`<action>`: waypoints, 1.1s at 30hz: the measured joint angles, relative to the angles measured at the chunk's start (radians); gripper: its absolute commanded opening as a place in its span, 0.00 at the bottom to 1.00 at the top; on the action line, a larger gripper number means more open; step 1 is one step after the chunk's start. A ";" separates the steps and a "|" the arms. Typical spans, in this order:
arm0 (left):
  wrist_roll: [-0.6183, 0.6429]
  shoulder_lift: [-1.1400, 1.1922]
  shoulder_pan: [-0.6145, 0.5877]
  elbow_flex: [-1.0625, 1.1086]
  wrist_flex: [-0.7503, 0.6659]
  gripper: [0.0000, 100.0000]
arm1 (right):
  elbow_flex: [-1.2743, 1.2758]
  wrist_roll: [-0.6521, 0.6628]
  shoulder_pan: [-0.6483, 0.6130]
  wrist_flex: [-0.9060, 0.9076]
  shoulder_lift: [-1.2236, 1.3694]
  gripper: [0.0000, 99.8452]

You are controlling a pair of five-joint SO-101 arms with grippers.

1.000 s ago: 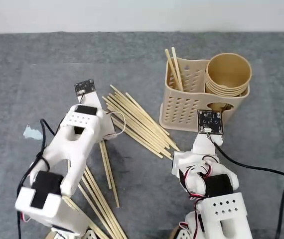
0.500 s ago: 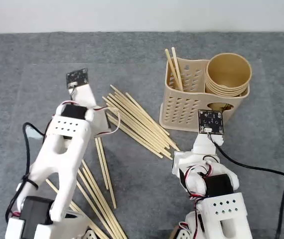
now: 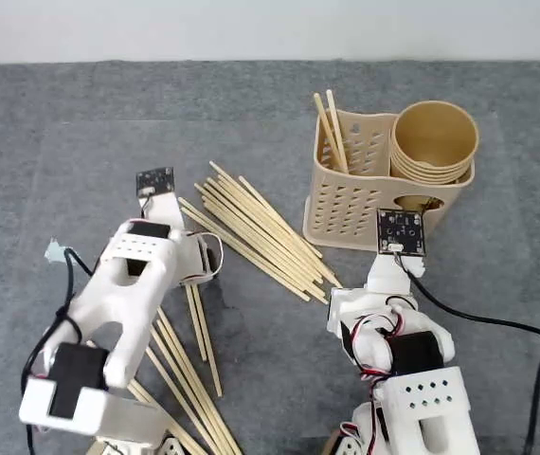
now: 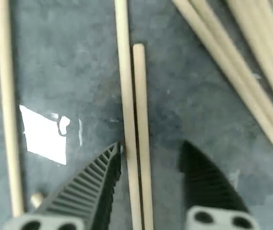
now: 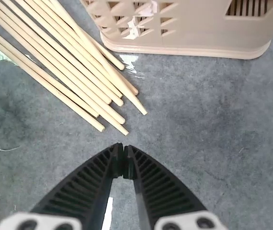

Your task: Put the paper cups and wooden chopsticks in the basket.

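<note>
A beige perforated basket (image 3: 346,210) stands at the back right, holding a stack of paper cups (image 3: 434,142) and two upright chopsticks (image 3: 330,128). A loose fan of wooden chopsticks (image 3: 261,232) lies left of it. My left gripper (image 4: 148,153) is open low over the mat, its fingers either side of two parallel chopsticks (image 4: 136,120). In the high view the left arm (image 3: 133,284) covers that spot, with more chopsticks (image 3: 199,332) trailing toward the front. My right gripper (image 5: 123,153) is shut on nothing, in front of the basket (image 5: 184,24) and near the fan's ends (image 5: 79,72).
The right arm (image 3: 398,351) sits folded at the front right. A pale paper scrap (image 3: 57,251) lies on the grey mat left of the left arm, seen close up as a white scrap (image 4: 43,134). Open mat lies at the back left.
The left arm shifted slightly and came down a little, its gripper now opened over the two chopsticks. The right arm has stayed still.
</note>
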 measured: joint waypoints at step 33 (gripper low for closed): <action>0.097 0.124 0.046 -0.279 0.244 0.02 | 0.000 0.000 0.000 0.000 0.000 0.01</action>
